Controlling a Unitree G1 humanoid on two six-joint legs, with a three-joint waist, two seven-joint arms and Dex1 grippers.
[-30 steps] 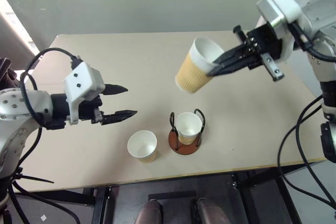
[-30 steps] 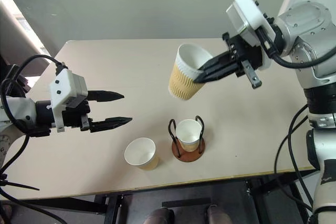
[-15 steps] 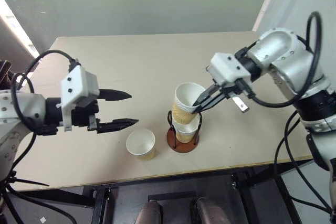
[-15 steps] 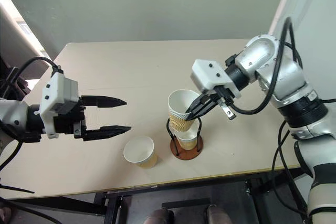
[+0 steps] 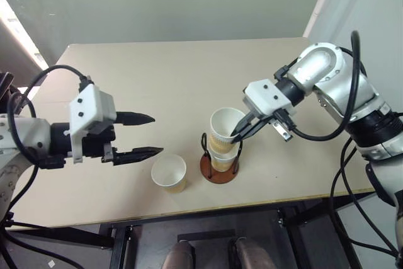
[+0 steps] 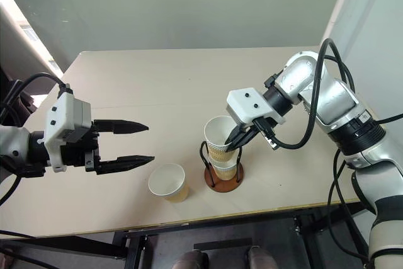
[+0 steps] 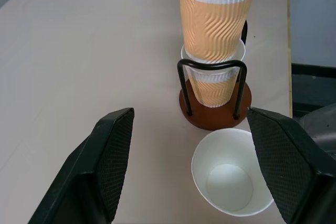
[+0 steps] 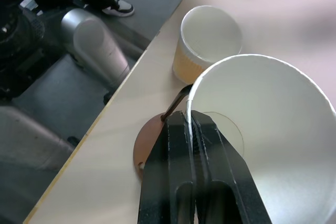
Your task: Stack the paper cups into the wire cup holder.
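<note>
The wire cup holder [image 5: 220, 169] stands near the table's front edge with one paper cup [image 7: 212, 85] seated in it. A second paper cup [image 5: 225, 126] sits partway inside that one, slightly tilted. My right gripper [image 5: 238, 133] is shut on its rim, one finger inside and one outside [image 8: 181, 145]. The third paper cup [image 5: 169, 172] stands upright on the table just left of the holder. My left gripper [image 5: 157, 134] hovers open and level to the left of this loose cup [image 7: 231, 177], holding nothing.
The beige table [image 5: 138, 74] stretches bare behind the cups. Its front edge [image 5: 189, 209] lies close to the holder and the loose cup. A person's shoe [image 8: 118, 6] shows on the floor beyond that edge.
My right gripper has brought its cup down from above the table into the cup in the holder. The left gripper stays open and has barely moved.
</note>
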